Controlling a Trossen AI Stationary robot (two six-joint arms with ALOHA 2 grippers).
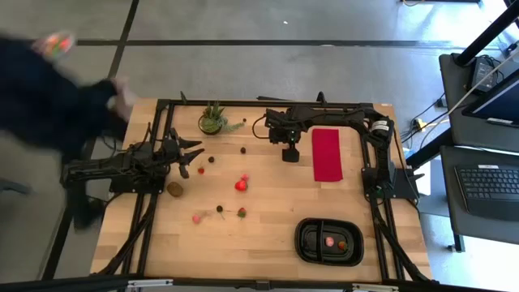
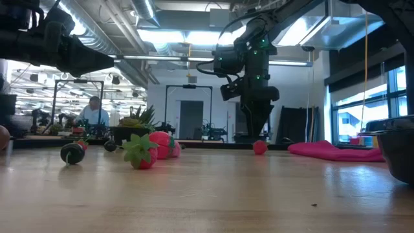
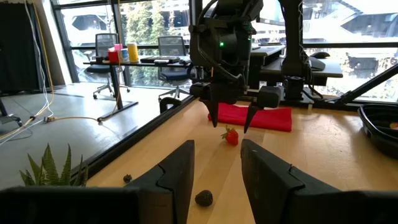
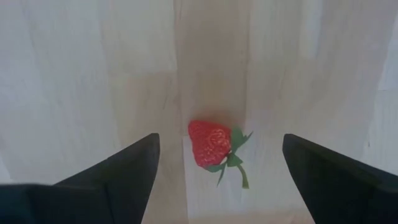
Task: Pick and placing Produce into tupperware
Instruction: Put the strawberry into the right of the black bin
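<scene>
— Near the far edge of the surface (image 1: 268, 243), what is the right gripper (image 4: 217, 163) doing?

— It points down with its fingers spread wide, and a strawberry (image 4: 211, 144) lies on the wood between the fingertips, untouched. The red cloth (image 1: 327, 154) lies just beside it, toward the right edge.

— And the left gripper (image 3: 214, 171)?

— It hangs near the left edge, fingers spread, holding nothing. A dark berry (image 3: 203, 198) lies on the wood just ahead of its fingertips.

— Where is the rest of the produce?

— Scattered over the middle of the surface: a red strawberry pair (image 1: 242, 183), a pink piece (image 1: 196, 217) and a green-topped one (image 1: 241, 212) nearer the front edge, and a brown kiwi-like oval (image 1: 175, 190) toward the left edge.

— The tupperware?

— The black tray (image 1: 308, 252) sits near the front right corner, with two red pieces (image 1: 335, 242) inside. I cannot tell which compartment holds them.

— Anything else?

— A potted plant (image 1: 213, 120) stands at the far edge, and a person in dark sleeves (image 1: 49, 89) leans beyond the far left corner.
</scene>
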